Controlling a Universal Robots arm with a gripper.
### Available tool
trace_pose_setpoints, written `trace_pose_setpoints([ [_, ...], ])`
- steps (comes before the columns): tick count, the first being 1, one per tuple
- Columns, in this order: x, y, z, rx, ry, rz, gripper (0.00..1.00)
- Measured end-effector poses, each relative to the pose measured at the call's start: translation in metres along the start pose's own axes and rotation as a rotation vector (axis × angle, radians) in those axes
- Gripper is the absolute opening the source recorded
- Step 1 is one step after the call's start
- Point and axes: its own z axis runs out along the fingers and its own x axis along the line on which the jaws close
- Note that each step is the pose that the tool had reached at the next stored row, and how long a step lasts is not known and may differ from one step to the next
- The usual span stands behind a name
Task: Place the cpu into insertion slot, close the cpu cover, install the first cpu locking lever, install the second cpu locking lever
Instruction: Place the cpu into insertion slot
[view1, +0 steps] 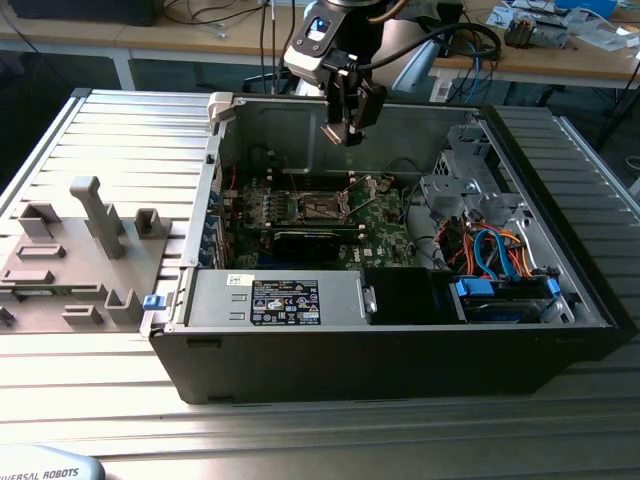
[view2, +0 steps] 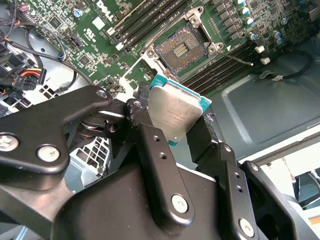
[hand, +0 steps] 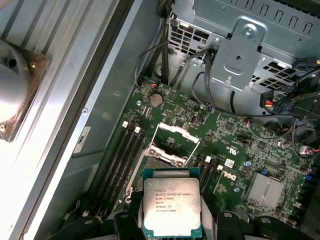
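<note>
1. Pincer: clamped on the cpu, fingers bearing on two opposite edges, with the metal top exposed.
2. Location: the cpu is held in the air over the green board, inside the open computer case. It is apart from the insertion slot, which lies bare.
3. The cpu cover appears raised.
4. Handling, as judged: a light, stiff, flat chip. The top is smooth and the edges thin, so a loose hold risks slippage. The underside contacts are fragile, so grip the edges only and keep it level.
5. The case stands on a ribbed worktop.
</note>
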Motion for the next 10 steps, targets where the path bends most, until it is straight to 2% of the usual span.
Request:
trace_pose_setpoints([
  [10, 0.0, 0.0, 0.0, 0.0, -0.0003, 0.004, 0.54],
])
